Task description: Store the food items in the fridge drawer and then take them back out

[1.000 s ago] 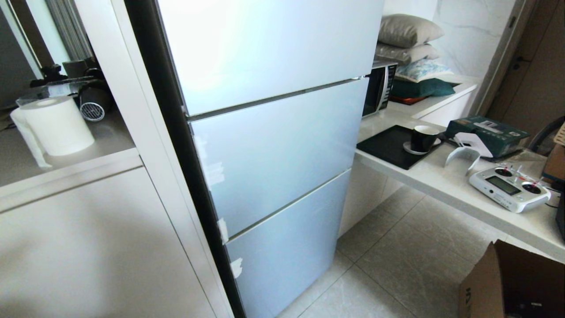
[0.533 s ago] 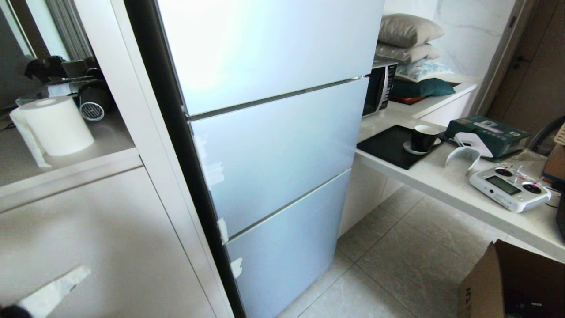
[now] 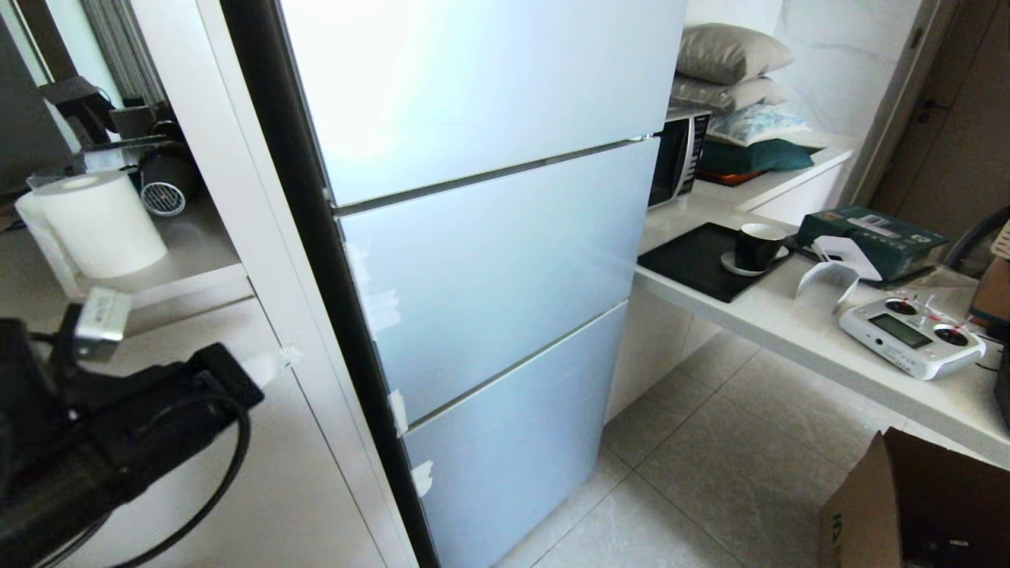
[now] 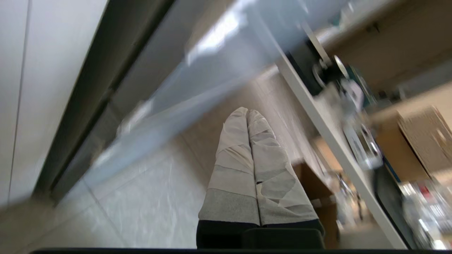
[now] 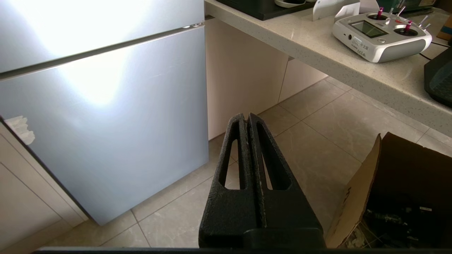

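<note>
The food items and the fridge drawer show in no view: the fridge (image 3: 489, 260) fills the centre of the head view with all three pale blue door panels shut, white tape scraps (image 3: 398, 410) along their left edges. Its dark side edge runs down the middle left, hard against a white cabinet (image 3: 237, 442).

The left arm (image 3: 102, 434) fills the lower left of the head view in front of that cabinet, cable looped beneath it. In the left wrist view the left gripper (image 4: 248, 114) has its white-wrapped fingers pressed together, holding nothing, over bare floor tiles (image 3: 710, 473). The right gripper (image 5: 246, 118) shows in its own wrist view only, black fingers shut and empty, above the tiles beside the lowest fridge door.

Open floor lies at lower centre-right, bounded by a cardboard box (image 3: 907, 513) in the lower right corner and the bench (image 3: 789, 323) edge above it. The bench carries a black tray (image 3: 694, 264), a dark cup (image 3: 757, 246), a remote controller (image 3: 911, 335) and a green box (image 3: 876, 237). A paper roll (image 3: 99, 225) stands on the shelf at upper left
</note>
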